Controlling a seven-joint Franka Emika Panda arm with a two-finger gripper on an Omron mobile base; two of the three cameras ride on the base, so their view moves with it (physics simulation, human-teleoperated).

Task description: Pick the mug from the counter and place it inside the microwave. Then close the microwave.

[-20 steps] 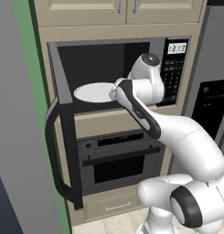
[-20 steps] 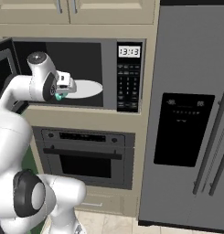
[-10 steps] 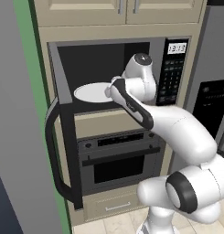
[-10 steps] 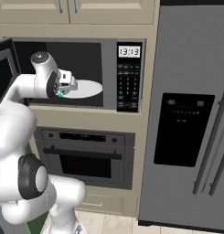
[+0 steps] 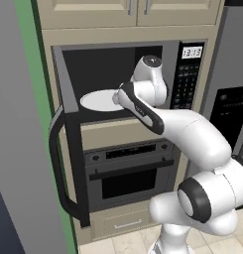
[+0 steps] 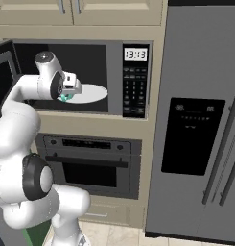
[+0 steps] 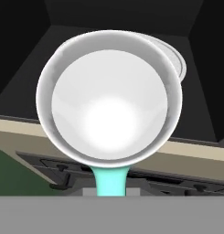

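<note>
While the black microwave (image 6: 85, 77) stands with its door (image 5: 68, 158) swung wide, the gripper (image 6: 66, 93) pinches the white mug (image 7: 109, 105) by its handle at the cavity's mouth, beside the white turntable (image 6: 92, 92). In the hand view, the mug's pale bowl faces the camera, above the wall oven (image 6: 90, 163).

The mug (image 7: 109, 105) is pale white inside with a teal handle. The microwave (image 6: 85, 77) is black with a white turntable (image 5: 100, 100) and black clock digits on a white display, in a beige surround. The oven (image 6: 88, 166) is black, the fridge (image 6: 200, 120) grey.
</note>
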